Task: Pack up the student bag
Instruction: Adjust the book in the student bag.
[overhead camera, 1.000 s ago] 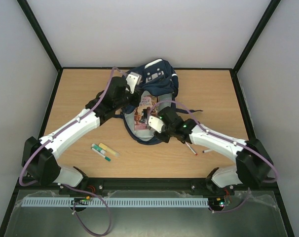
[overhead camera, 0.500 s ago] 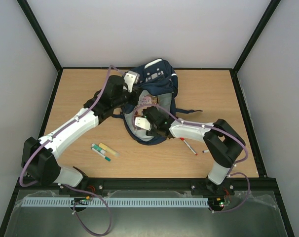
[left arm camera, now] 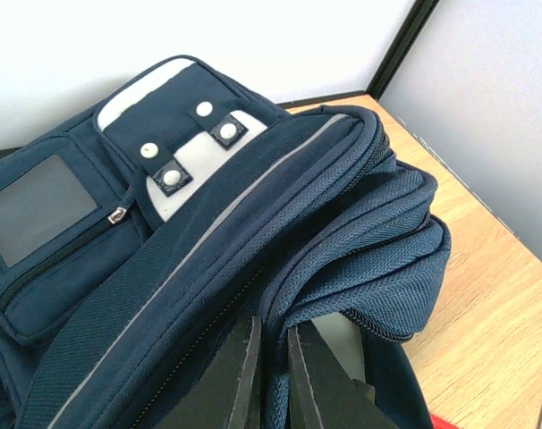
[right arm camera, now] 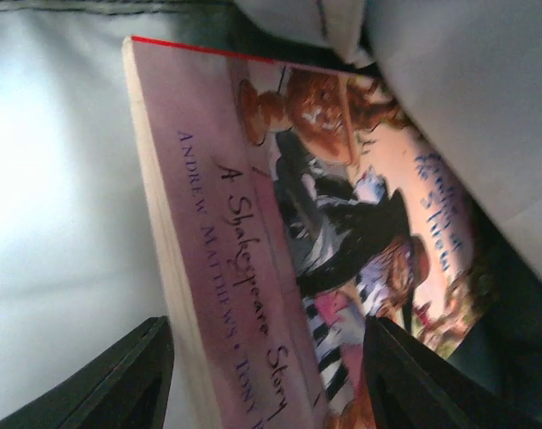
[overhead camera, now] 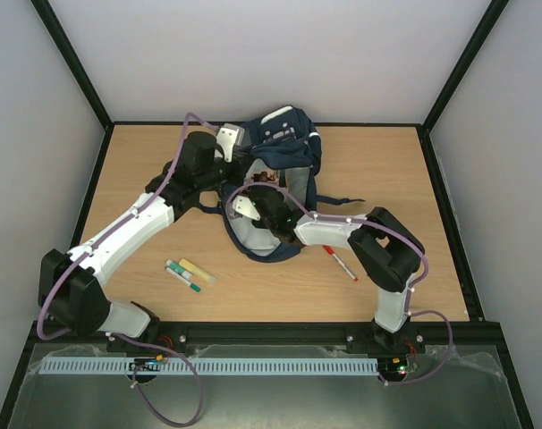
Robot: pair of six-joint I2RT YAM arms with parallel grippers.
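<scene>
**Task object.** The student bag (overhead camera: 293, 150), a large navy-blue fabric backpack with white patches and snap studs, lies against the far edge of the light wooden bench (overhead camera: 396, 179), about midway along that edge. Its main compartment is unzipped toward the bench centre, exposing a pale grey lining. A dark strap trails from it toward the right edge.

**Left gripper.** The left gripper (left arm camera: 273, 323) is at the bag's upper left rim. Its two black fingers (left arm camera: 240, 375) are pressed together, pinching a fold of the navy fabric beside the zip.

**Right gripper.** The right gripper (right arm camera: 266, 326) is inside the open compartment. Its fingers (right arm camera: 119, 375) are spread apart with a book between them. The book is a pink illustrated paperback.

**Other items.**
- A white marker with a green cap (overhead camera: 182, 275) and a yellow highlighter (overhead camera: 198, 270) lie side by side near the bench's near edge, left of centre.
- A red-tipped pen (overhead camera: 341, 263) lies near the right arm, toward the near edge.
</scene>
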